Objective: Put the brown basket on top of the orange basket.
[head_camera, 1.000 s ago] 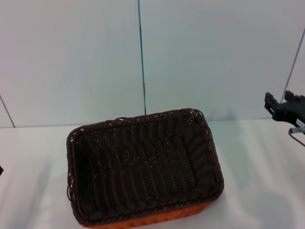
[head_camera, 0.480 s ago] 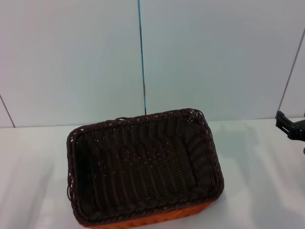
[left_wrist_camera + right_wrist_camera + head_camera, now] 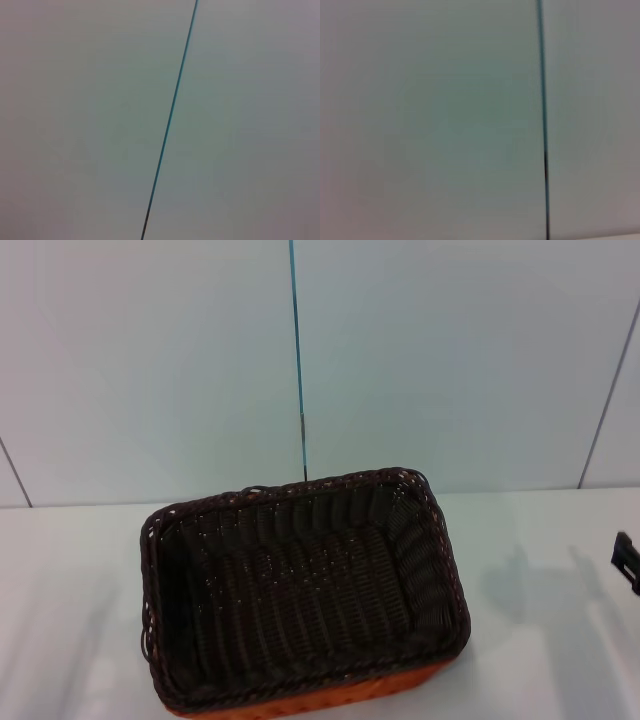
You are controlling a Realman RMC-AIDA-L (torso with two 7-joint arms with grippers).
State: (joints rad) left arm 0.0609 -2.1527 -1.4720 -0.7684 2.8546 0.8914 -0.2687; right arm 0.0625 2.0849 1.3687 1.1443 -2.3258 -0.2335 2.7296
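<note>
Nearest the robot, a strip of the orange basket (image 3: 330,702) shows along the lower edge of the head view, under the brown basket (image 3: 300,590). The brown one sits nested in it, rim lying level and square over the orange rim, so the stacking looks done, and the pair needs no support. Both rest on the white table (image 3: 540,640).

At the right edge of the head view, a small dark piece of the right tool (image 3: 627,562) pokes in above the table, well apart from the baskets. It holds nothing, but too little of it shows to tell whether its fingers stand spread or together. It is probably parked clear because the job is finished. The left tool is not visible.

Farther back stands the pale wall (image 3: 450,360) with a thin blue seam (image 3: 297,360). Both wrist views show only wall and seam, no baskets, no fingers; the head view alone shows the stack.
</note>
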